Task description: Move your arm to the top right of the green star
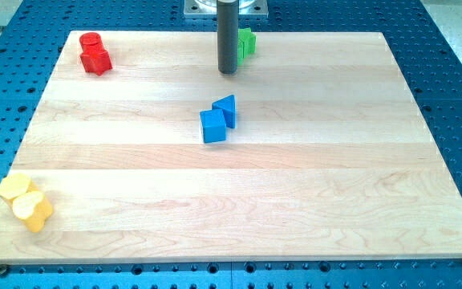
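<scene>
The green star lies near the top edge of the wooden board, at the view's top centre; the rod hides its left part. My tip rests on the board just below and to the left of the green star, close to it or touching it; I cannot tell which.
A blue cube and a blue triangular block sit together at the board's middle. Two red blocks are at the top left. Two yellow blocks are at the bottom left. The wooden board lies on a blue perforated table.
</scene>
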Robot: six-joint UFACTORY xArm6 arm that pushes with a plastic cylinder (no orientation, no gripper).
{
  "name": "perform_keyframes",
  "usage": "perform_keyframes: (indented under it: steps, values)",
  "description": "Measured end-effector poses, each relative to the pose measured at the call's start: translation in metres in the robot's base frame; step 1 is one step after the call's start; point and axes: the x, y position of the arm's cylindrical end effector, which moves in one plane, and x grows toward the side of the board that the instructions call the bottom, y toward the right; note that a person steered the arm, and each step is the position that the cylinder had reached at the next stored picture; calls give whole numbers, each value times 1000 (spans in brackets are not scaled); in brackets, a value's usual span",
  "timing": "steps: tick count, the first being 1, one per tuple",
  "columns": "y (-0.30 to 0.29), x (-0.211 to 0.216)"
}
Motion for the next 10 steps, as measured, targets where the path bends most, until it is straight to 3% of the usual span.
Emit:
perform_keyframes:
  steps: [4,7,8,9,10]
  values:
    - [-3,3]
    - [2,54]
    - [58,56]
    - [133,24]
    - [170,-40]
